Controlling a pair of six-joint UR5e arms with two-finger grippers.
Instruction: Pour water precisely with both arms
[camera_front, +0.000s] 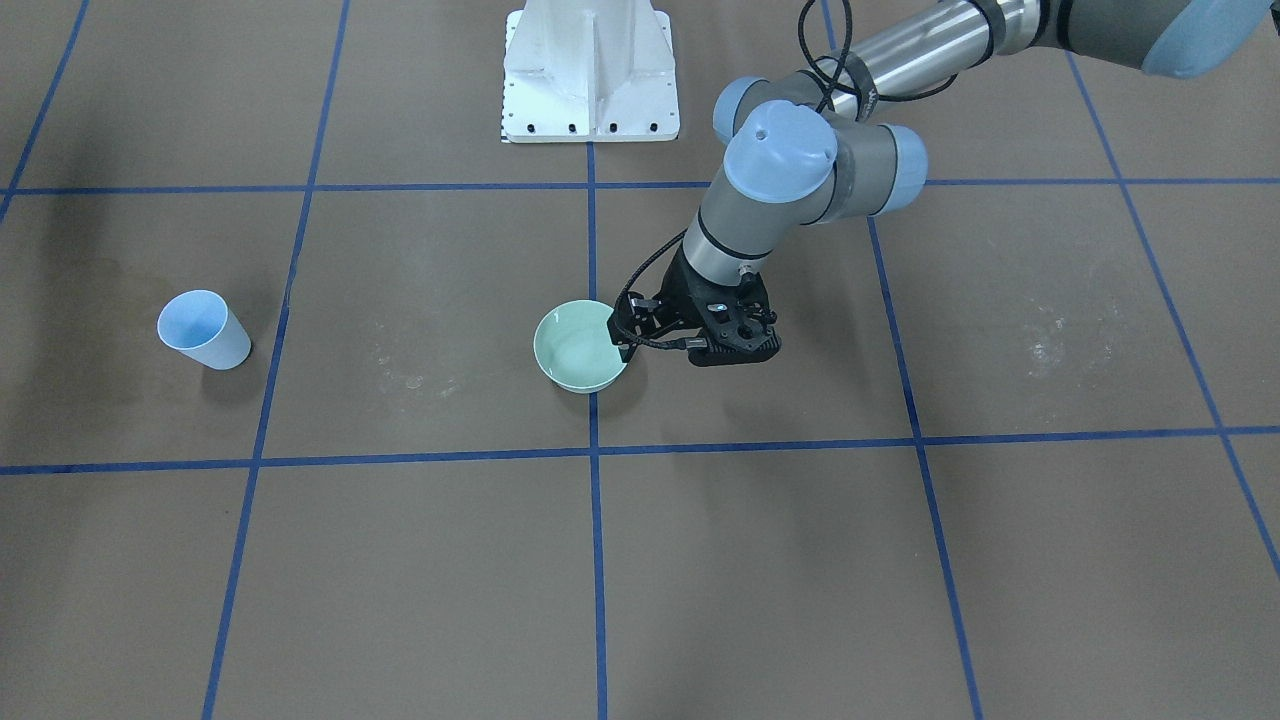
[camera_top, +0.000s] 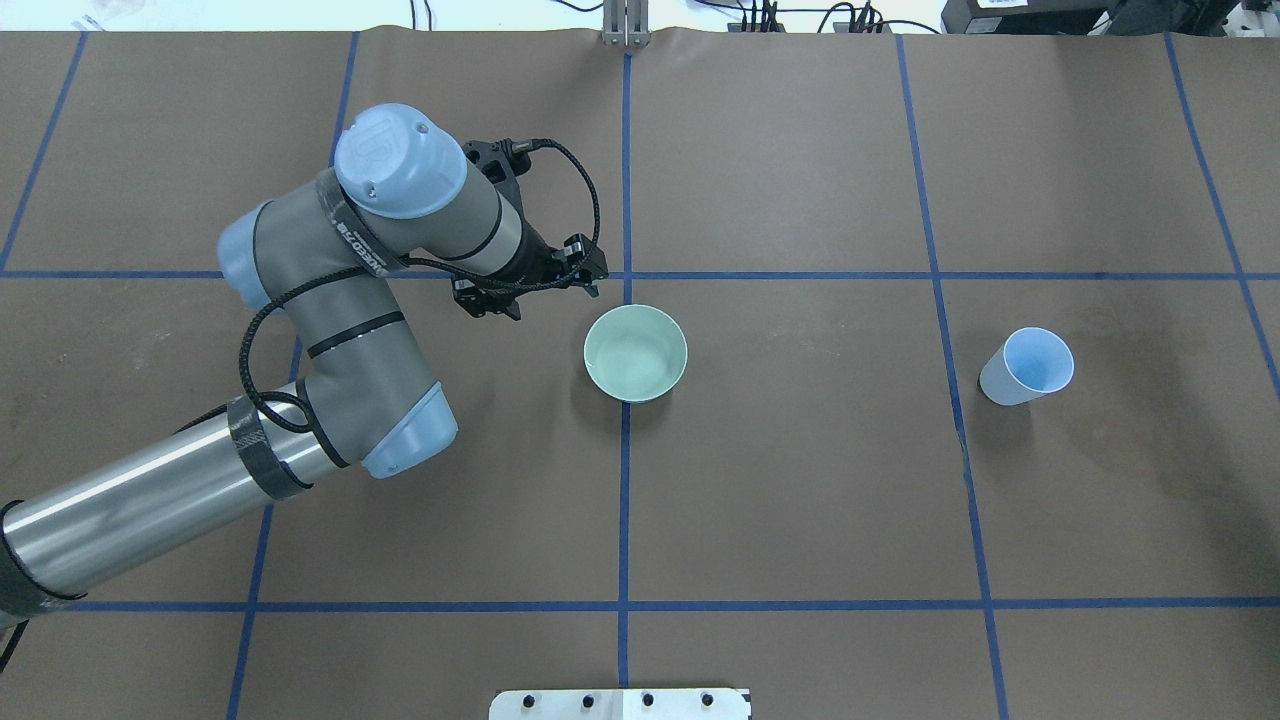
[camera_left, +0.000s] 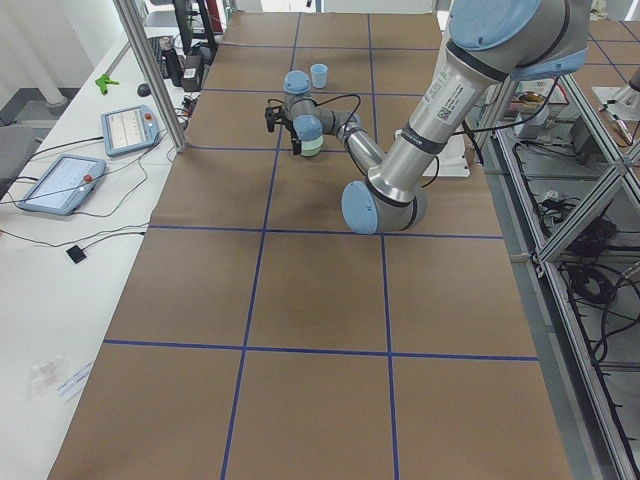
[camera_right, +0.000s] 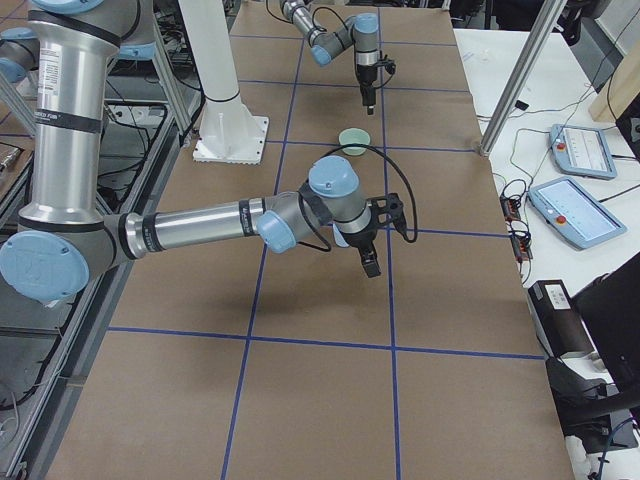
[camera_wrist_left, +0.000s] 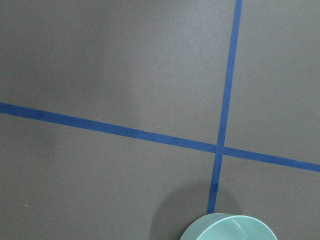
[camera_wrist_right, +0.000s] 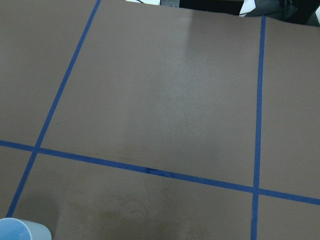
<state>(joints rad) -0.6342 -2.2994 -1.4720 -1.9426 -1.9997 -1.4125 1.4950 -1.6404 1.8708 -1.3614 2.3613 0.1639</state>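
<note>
A pale green bowl (camera_top: 636, 353) stands at the table's middle, and its bottom shows a faint sheen that may be water. A light blue cup (camera_top: 1027, 366) stands upright far to the right. My left gripper (camera_top: 497, 293) points down over the table just beside the bowl's left rim, apart from it. Its fingers are open. The left wrist view shows only the bowl's rim (camera_wrist_left: 227, 229). My right gripper (camera_right: 370, 262) shows only in the exterior right view, held above the table. The right wrist view shows the cup's rim (camera_wrist_right: 22, 230).
The white robot pedestal (camera_front: 590, 70) stands at the table's robot side. Blue tape lines (camera_top: 625, 500) cross the brown table cover. Tablets and cables (camera_right: 575, 180) lie on the side bench beyond the frame posts.
</note>
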